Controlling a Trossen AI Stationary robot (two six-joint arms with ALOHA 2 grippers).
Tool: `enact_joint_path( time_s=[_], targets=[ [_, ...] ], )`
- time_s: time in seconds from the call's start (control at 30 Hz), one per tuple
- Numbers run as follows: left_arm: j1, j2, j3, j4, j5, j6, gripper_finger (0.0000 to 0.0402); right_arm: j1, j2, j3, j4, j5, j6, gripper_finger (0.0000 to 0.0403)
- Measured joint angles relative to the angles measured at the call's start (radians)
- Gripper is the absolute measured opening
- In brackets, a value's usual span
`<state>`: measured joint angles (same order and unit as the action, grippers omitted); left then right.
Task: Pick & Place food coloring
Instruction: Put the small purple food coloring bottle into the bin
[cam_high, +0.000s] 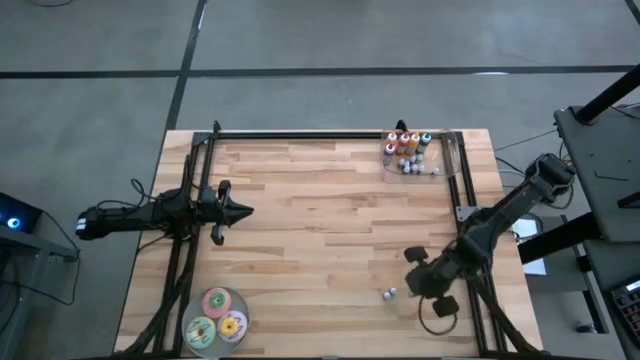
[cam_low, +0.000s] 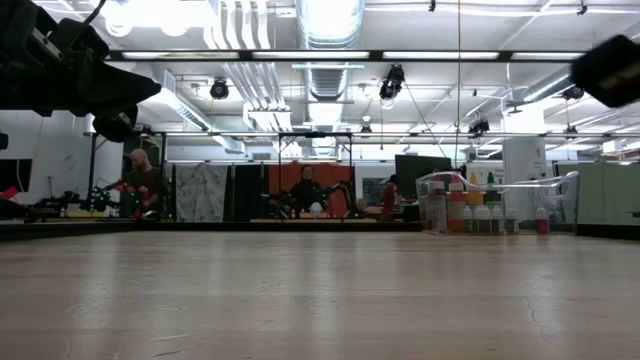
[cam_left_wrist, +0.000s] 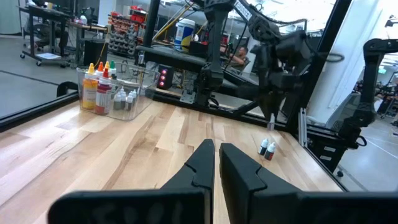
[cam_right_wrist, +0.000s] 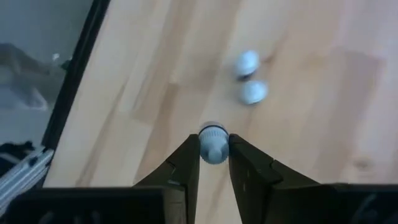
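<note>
**Right gripper clamped on a tiny bottle near the table's front right**

The table (cam_high: 320, 230) is a pale butcher-block top of long wooden strips, framed by dark metal rails. At its far right corner stands a clear plastic bin (cam_high: 440, 160) with thin see-through walls, holding larger squeeze bottles (cam_high: 405, 143) with red, orange and yellow bodies and pointed tips, all upright, and a cluster of small pale-capped bottles beside them.

The left arm waits over the left side of the table; the left gripper (cam_high: 243, 211) points toward the table's middle, its two dark wedge-shaped fingers (cam_left_wrist: 199, 168) drawn together with only a slim slit between them, holding nothing.

At the front left corner lie three flat round discs (cam_high: 218, 318), pink, green and yellow.

The right gripper (cam_right_wrist: 213, 149) hangs over the front right part of the table, pointing down, its fingers pressed against both sides of one food coloring bottle (cam_right_wrist: 213, 148). That bottle stands with its long axis vertical, its ribbed round pale cap facing straight up into the wrist camera; the body below is hidden. Just beside it, two more tiny bottles (cam_left_wrist: 267, 149) stand upright on the wood, close together, dark bodies under pale rounded caps.
</note>
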<state>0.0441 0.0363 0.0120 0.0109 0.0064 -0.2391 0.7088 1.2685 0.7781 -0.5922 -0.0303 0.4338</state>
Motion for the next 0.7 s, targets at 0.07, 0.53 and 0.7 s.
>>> enact_joint_path(
  time_s=[0.07,0.53,0.7],
  targets=[
    [0.0,0.0,0.0,0.0,0.0,0.0,0.0,-0.047,-0.018,0.027,-0.054,0.001,-0.032,0.0067],
    [0.0,0.0,0.0,0.0,0.0,0.0,0.0,-0.458,-0.045,0.247,-0.382,0.008,-0.329,0.0067],
    [0.0,0.0,0.0,0.0,0.0,0.0,0.0,-0.61,-0.043,0.294,-0.388,0.007,-0.406,0.0067]
  ],
)
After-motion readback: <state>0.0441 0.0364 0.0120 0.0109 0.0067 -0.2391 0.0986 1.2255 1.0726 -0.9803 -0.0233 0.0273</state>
